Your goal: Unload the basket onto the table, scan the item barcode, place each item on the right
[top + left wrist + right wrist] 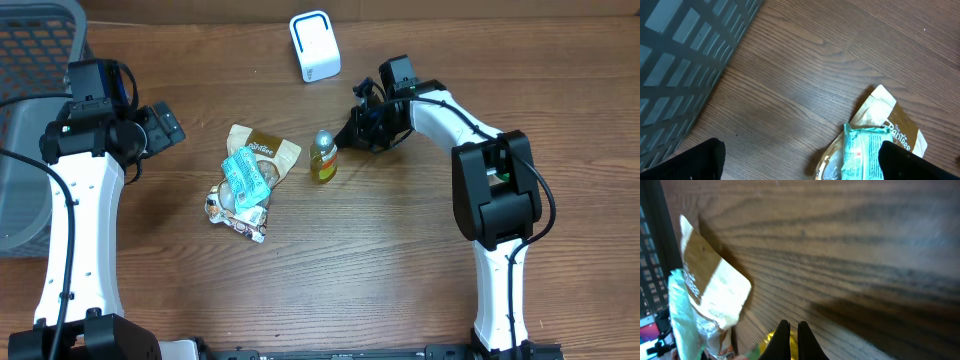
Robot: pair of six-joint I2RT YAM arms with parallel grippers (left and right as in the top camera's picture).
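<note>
The small bottle (323, 157) sits mid-table (400, 270), with the right claw (356, 130) just beside it, to the right and slightly farther back. That claw is closed, pinching nothing. The left claw (166, 126) gapes wide and empty, left of the snack packets (247, 180).

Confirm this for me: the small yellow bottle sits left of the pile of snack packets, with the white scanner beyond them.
Not quite. The bottle sits right of the snack packets, not left, as the overhead view shows. The white scanner does lie beyond them.
</note>
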